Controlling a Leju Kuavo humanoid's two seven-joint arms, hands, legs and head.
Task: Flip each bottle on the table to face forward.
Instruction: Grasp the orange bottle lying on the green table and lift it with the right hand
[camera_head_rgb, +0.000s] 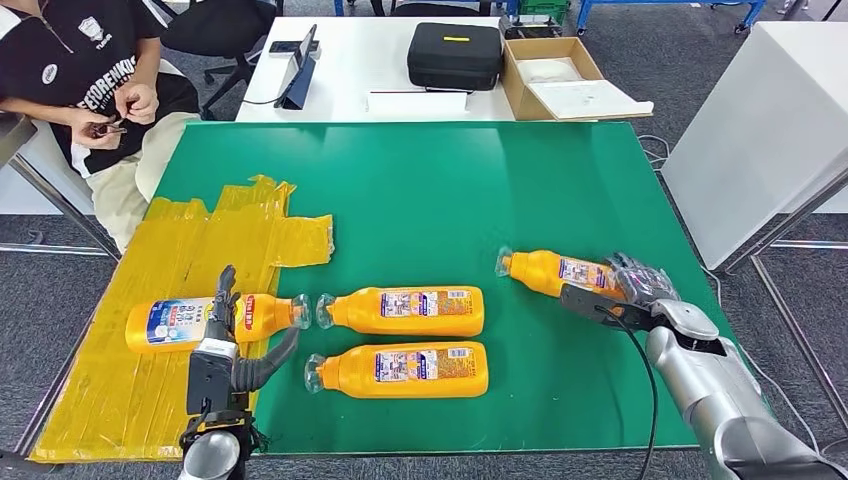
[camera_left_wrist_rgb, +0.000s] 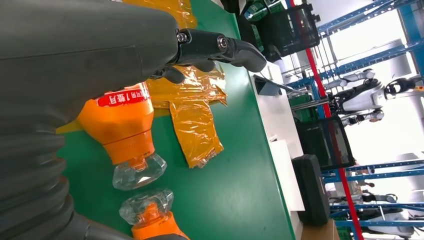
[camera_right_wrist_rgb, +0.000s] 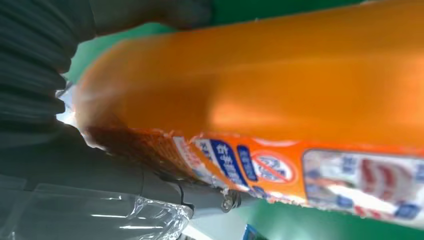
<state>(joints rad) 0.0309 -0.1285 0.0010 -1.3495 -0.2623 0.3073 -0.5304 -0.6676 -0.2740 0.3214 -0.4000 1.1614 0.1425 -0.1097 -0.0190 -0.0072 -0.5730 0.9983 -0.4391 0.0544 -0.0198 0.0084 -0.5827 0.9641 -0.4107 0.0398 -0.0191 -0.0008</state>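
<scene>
Orange bottles (camera_head_rgb: 410, 310) on a green table (camera_head_rgb: 450, 190)

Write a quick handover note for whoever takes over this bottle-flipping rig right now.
Left robot hand: fingers apart over the leftmost bottle, which lies on the yellow sheet with its blue label up; no closed grip is visible.
Right robot hand: grips the base end of the right bottle, lying near the green mat's right edge.
Two middle bottles lie side by side, small-print labels up.
Done: apparently the leftmost bottle only.
Left: the right bottle, then both middle ones.
</scene>
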